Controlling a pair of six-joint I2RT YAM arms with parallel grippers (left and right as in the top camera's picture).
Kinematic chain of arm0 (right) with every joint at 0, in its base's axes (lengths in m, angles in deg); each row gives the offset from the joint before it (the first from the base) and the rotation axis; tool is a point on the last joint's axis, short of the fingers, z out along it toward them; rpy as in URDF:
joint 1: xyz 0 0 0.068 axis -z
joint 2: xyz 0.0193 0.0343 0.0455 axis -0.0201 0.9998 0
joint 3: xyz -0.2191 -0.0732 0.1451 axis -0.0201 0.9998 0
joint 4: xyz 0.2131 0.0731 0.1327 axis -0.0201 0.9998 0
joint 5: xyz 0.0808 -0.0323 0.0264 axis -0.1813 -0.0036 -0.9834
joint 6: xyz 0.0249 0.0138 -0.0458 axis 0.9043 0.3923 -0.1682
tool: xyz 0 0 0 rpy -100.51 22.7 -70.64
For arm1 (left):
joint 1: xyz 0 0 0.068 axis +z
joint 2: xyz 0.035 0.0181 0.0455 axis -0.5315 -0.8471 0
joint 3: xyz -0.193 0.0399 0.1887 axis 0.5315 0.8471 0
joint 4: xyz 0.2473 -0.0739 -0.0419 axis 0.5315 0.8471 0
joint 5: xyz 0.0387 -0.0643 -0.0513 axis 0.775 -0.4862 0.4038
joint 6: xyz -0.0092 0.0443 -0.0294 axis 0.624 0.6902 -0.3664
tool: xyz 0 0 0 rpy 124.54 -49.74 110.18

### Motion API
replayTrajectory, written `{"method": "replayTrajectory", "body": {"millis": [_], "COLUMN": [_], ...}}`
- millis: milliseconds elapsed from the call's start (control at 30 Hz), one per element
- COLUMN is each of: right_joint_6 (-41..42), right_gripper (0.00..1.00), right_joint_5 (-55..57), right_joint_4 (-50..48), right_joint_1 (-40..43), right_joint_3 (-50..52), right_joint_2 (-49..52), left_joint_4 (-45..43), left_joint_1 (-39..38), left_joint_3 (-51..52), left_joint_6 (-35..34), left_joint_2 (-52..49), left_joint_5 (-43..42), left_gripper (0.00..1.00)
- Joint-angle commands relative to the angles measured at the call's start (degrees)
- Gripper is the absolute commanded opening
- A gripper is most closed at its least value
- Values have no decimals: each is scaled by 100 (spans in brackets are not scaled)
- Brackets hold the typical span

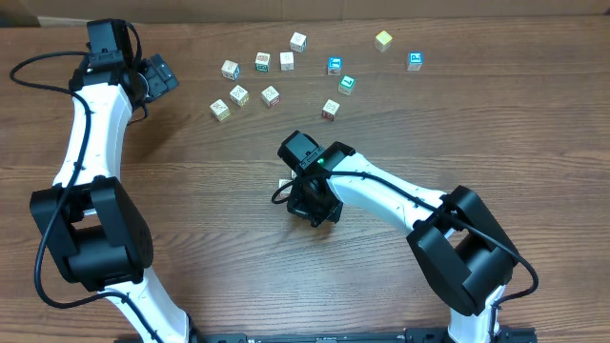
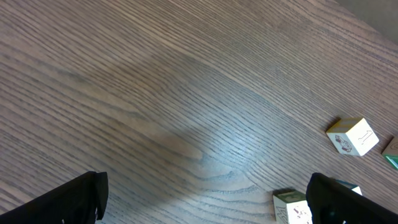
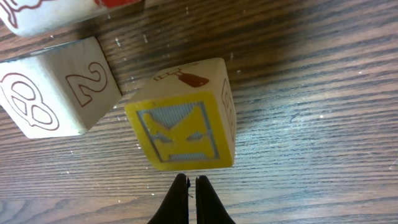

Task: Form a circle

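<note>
Now | right claw [image 3: 189, 180] closed (tips together) | yellow cube [image 3: 183, 121] just ahead

circle [image 3: 99, 81]: close-set picture cubes, yellow-faced, numbered, red-marked

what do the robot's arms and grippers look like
The left arm and right arm are white tubular links with bulky black joint housings and thin black cables alongside. The left gripper and right gripper have black fingers. A small green light shows near the right wrist.
</note>
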Motion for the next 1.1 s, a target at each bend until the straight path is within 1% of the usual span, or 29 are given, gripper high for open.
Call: {"method": "replayTrajectory", "body": {"millis": [0, 233, 1067], "right_joint_6": [168, 177, 133], "right_gripper": [4, 4, 4], "right_joint_5": [68, 98, 208], "right_joint_4": [-2, 7, -177], "right_joint_1": [46, 188, 201], "right_joint_3": [35, 35, 35], "right_joint_2": [46, 46, 46], "left_joint_4": [-9, -9, -9], "left_joint_1": [-39, -39, -39], "left_joint_3": [-61, -61, -61], "left_joint_6": [-15, -15, -15], "left_joint_2": [66, 66, 66], "left_joint_5": [-7, -7, -7], "left_gripper": [100, 100, 99]}}
